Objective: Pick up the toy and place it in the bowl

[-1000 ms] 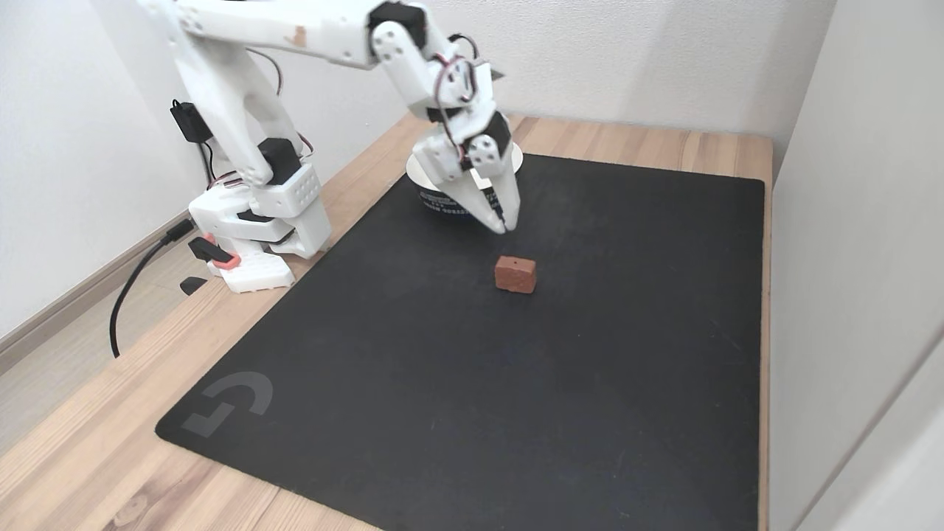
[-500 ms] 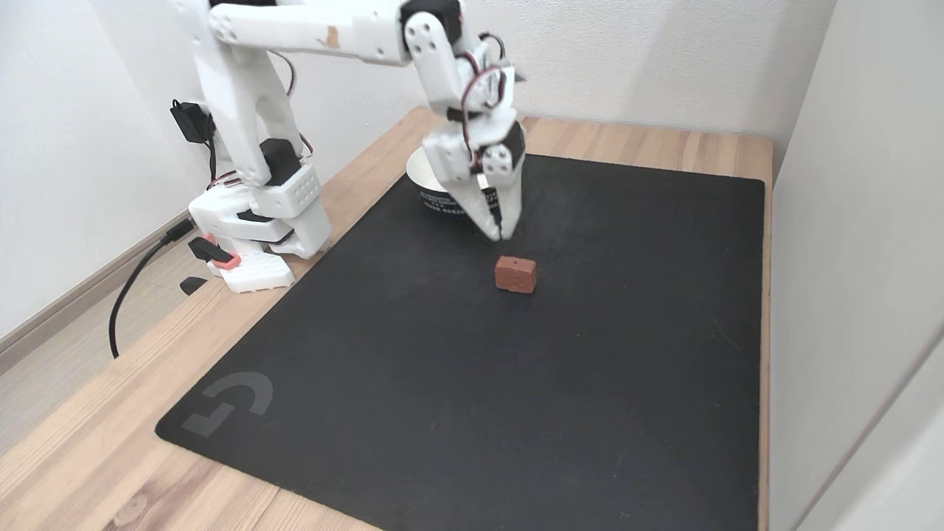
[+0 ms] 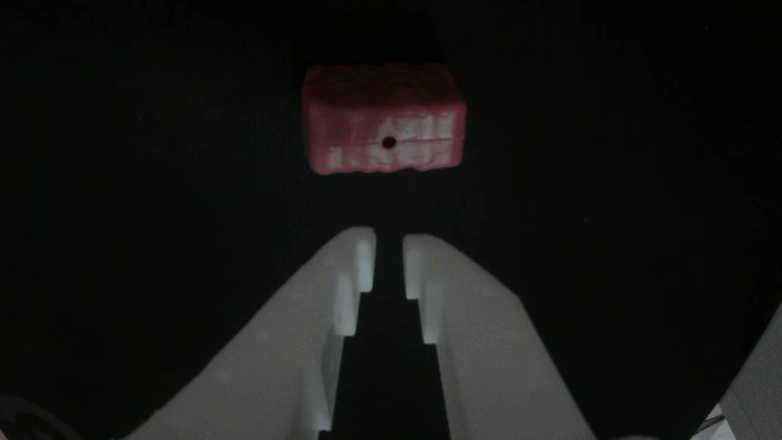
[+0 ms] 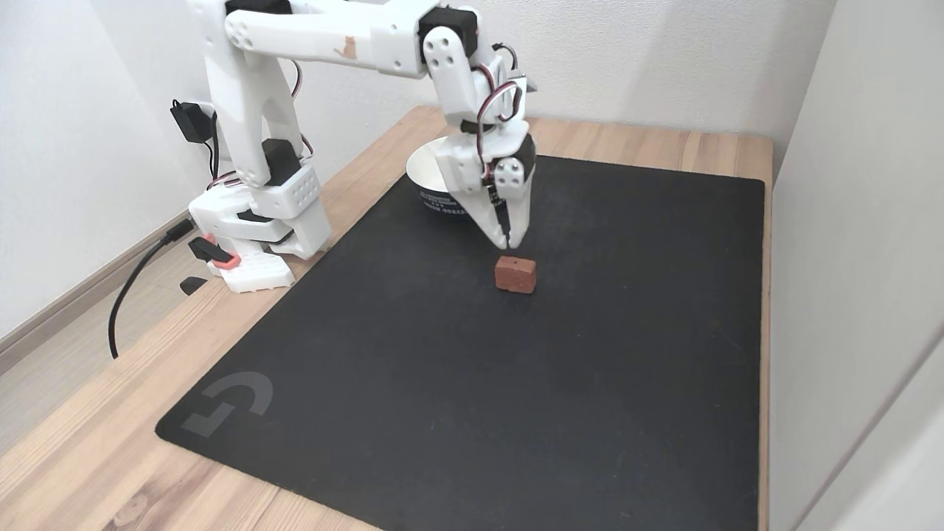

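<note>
— Scanning from the left of the fixed view, what do you see?
— Arm base [image 4: 258, 221] on the wooden surface [image 4: 88, 435], then the white bowl [image 4: 425, 173] at the black mat's [image 4: 457, 383] far edge.
— And the gripper [image 4: 509, 242]?
— It hangs just above the toy [image 4: 515, 273], jaws nearly clenched, a narrow slit between them, grasping nothing.
— The toy?
— Resting on the mat, its holed face toward the fingertips [image 3: 360, 256].

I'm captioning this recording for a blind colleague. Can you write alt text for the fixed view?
A white robot arm reaches over a black mat on a wooden table, its nearly closed pincer hovering just above and behind a small red toy. A white bowl sits behind the arm's wrist at the mat's far edge.
</note>
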You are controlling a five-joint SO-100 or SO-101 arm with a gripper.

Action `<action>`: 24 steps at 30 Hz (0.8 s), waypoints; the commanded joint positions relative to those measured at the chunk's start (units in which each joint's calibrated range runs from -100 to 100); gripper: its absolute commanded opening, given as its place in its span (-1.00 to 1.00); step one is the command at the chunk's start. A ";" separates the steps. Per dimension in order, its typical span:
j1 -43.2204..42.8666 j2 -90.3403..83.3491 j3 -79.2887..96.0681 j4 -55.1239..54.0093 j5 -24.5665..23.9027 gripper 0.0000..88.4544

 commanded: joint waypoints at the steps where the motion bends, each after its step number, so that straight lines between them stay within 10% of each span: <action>1: 0.06 -0.20 -2.32 0.01 -0.03 -0.95; 6: 0.06 -0.20 -2.41 0.09 -1.75 -0.95; 24: 0.31 -0.20 -2.41 0.09 -35.41 -0.95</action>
